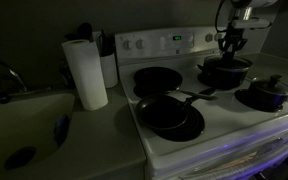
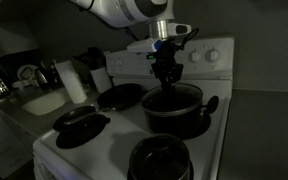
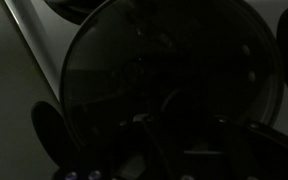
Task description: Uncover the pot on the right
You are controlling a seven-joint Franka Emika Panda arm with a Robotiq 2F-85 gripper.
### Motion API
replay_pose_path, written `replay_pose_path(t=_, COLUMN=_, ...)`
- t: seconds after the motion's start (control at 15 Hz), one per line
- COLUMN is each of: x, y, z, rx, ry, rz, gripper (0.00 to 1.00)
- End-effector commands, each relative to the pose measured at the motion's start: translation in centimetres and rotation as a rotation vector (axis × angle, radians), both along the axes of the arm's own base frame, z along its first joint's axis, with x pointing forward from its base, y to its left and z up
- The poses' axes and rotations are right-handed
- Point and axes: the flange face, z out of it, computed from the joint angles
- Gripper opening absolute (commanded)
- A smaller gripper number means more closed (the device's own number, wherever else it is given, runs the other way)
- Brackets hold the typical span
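Note:
The wide, low black pot (image 1: 227, 72) stands on the back burner of the white stove and also shows in an exterior view (image 2: 174, 112). Its large round lid (image 3: 174, 70) fills the wrist view and lies on or just above the pot's rim; the dark hides any gap. My gripper (image 1: 229, 50) hangs straight down over the pot's middle in both exterior views (image 2: 167, 82). Its fingers (image 3: 181, 130) look drawn together on the lid's knob, which is hidden in shadow.
A smaller dark pot with a knobbed lid (image 1: 264, 93) stands on the front burner (image 2: 159, 157). Two black frying pans (image 1: 169, 115) (image 1: 156, 80) occupy the other burners. A paper towel roll (image 1: 85, 73) and a sink (image 1: 24, 130) are beside the stove. The control panel (image 1: 169, 42) rises behind.

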Motion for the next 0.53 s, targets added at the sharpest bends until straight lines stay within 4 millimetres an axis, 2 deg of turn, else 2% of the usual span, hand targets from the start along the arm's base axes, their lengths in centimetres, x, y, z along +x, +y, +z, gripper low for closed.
replay_pose_path(t=0.0, x=-2.0, y=1.1, z=2.2, rx=0.042, ry=0.043, rz=0.104, gripper=0.14)
replay_pose_path(t=0.47, x=-3.8, y=3.1, z=3.7, rx=0.133, ry=0.114, rz=0.276, gripper=0.14)
